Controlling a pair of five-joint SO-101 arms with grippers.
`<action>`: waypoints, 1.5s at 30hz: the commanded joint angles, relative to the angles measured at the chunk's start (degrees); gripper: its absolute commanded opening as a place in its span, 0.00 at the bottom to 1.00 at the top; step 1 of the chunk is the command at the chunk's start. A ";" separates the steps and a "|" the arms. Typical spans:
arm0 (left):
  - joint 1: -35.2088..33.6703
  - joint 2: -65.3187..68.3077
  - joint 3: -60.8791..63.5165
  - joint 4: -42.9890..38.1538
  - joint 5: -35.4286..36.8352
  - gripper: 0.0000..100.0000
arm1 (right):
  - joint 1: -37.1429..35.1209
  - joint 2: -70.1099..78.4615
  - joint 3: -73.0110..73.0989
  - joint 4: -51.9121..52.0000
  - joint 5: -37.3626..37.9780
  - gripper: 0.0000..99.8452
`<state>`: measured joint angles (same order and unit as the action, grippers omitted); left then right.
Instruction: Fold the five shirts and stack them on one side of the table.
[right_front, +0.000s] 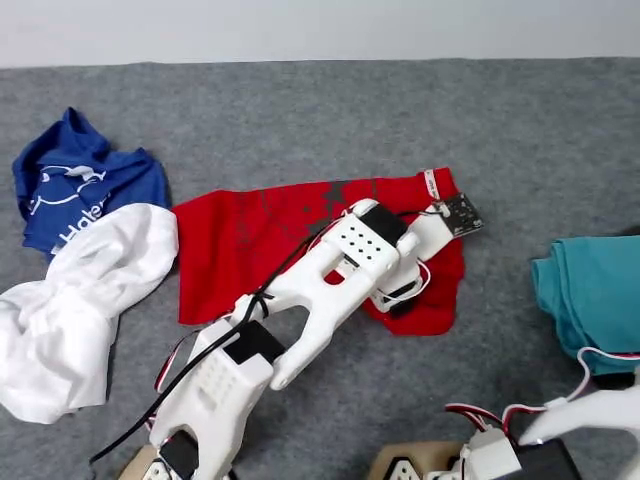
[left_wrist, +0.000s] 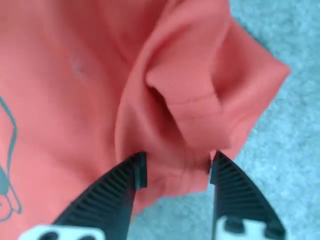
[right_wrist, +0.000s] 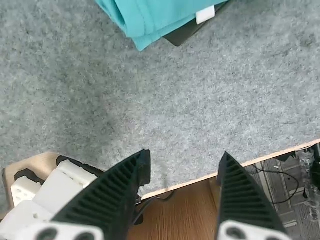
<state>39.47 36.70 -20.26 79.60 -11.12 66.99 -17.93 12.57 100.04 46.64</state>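
We see the left arm (right_front: 300, 300) stretched out over the middle of the table (right_front: 400, 110), with the left pincer (right_front: 400, 297) low on the red shirt (right_front: 250, 240), near the shirt's front corner on the high view's right side. From the left wrist, the left pincer (left_wrist: 177, 165) stands fairly wide. Its ribbed black fingers (left_wrist: 125, 185) sit on either side of a bunched fold of the red shirt (left_wrist: 75, 100), and their tips rest against the cloth. The red shirt lies spread but rumpled in the middle of the table, with a dark print on it and a white tag at its far corner.

The blue shirt (right_front: 80, 190) lies crumpled at the far left of the high view. The white shirt (right_front: 80, 300) is heaped just in front of it, overlapping its near edge and touching the red shirt's left border. The teal shirt (right_front: 590, 290) lies folded at the right edge, well apart from the red one. A dark item (right_wrist: 185, 32) shows from under the teal shirt (right_wrist: 150, 15), and we cannot tell what it is.

The right arm (right_front: 560, 425) stays low at the front right corner. The right pincer (right_wrist: 185, 157) is partly open over grey felt by the table's front edge, near the teal shirt but not touching it
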 joint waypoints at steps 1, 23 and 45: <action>-0.53 -0.70 -0.04 -1.58 -0.62 0.21 | -0.22 -2.07 -0.26 -0.40 0.53 0.23; -10.73 2.46 -21.14 2.11 -0.70 0.00 | 0.13 -2.15 -0.26 0.13 0.53 0.23; -18.64 12.31 -28.70 2.37 0.97 0.20 | -2.15 -8.13 0.00 1.45 0.53 0.23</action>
<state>22.95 49.63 -44.53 81.10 -10.68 66.55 -23.21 12.57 100.22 46.64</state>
